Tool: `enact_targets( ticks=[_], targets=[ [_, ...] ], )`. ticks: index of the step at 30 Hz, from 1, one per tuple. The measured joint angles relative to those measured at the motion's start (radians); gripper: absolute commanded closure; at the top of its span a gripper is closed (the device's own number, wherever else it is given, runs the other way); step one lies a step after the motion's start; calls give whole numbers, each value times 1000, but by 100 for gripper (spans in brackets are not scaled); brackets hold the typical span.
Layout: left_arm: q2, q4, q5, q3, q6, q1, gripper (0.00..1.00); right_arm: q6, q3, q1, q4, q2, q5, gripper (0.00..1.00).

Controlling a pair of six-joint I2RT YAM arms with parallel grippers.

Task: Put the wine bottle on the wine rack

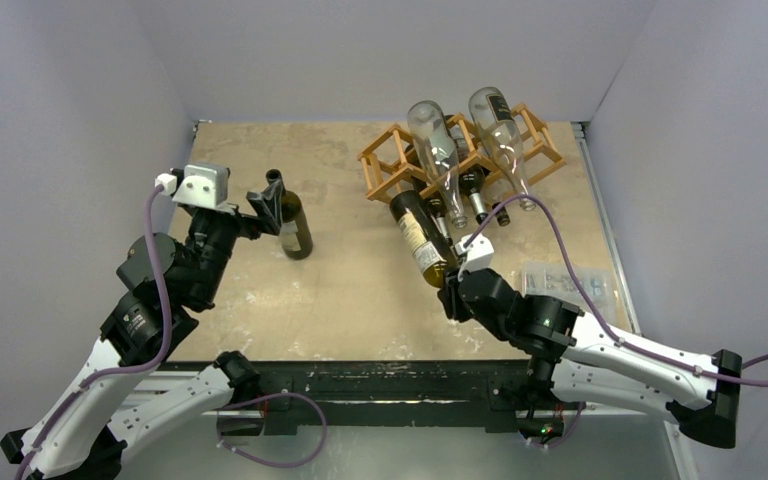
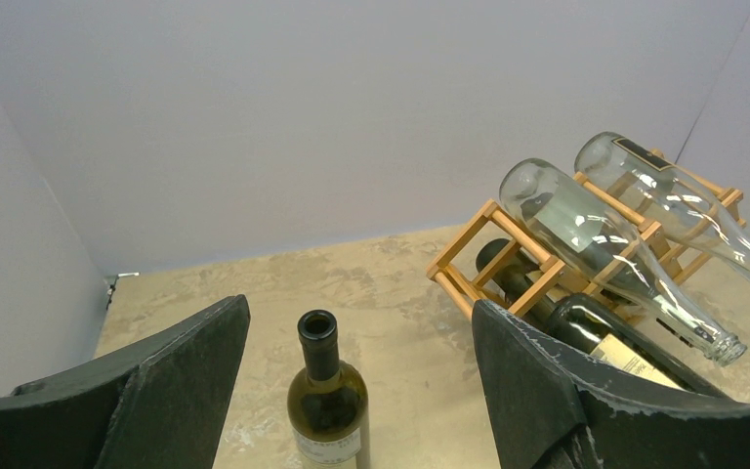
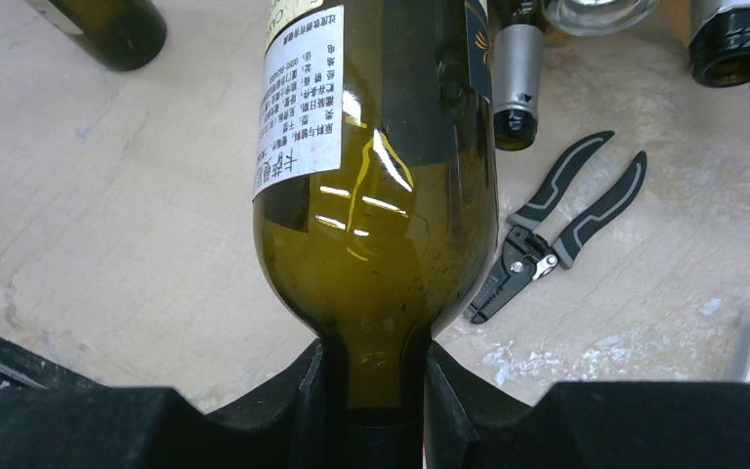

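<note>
Top external view, left side: the left claw (image 1: 268, 200) is spread, its fingers standing apart, with nothing gripped. An upright bottle (image 1: 295, 228) stands on the worktop (image 1: 360, 300) just beside it. In the left wrist view this bottle appears between the two fingers and beyond their tips.

Centre: the wine bottle (image 1: 417, 232) is pinched at its neck by the right claw (image 1: 449, 287), jaws pressed on the glass. Its long axis runs from the claw away toward the wine rack (image 2: 462, 237), base leading. The base lies at the rack's near left cell; whether it has entered cannot be told.

Right side: two clear bottles (image 1: 438, 150) lie across the rack's upper notches. Judgement: the right arm is the nearer, and the coming move depends on keeping the bottle's axis in line with the cell opening.
</note>
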Motion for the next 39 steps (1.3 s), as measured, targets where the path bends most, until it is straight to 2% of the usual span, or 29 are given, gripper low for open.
enact_targets(
  ticks=[10, 39],
  targets=[
    [5, 0, -1, 0, 0, 0, 16, -17, 28, 0, 11, 59, 83, 100],
    [6, 0, -1, 0, 0, 0, 17, -77, 0, -23, 174, 209, 111, 100]
  ],
)
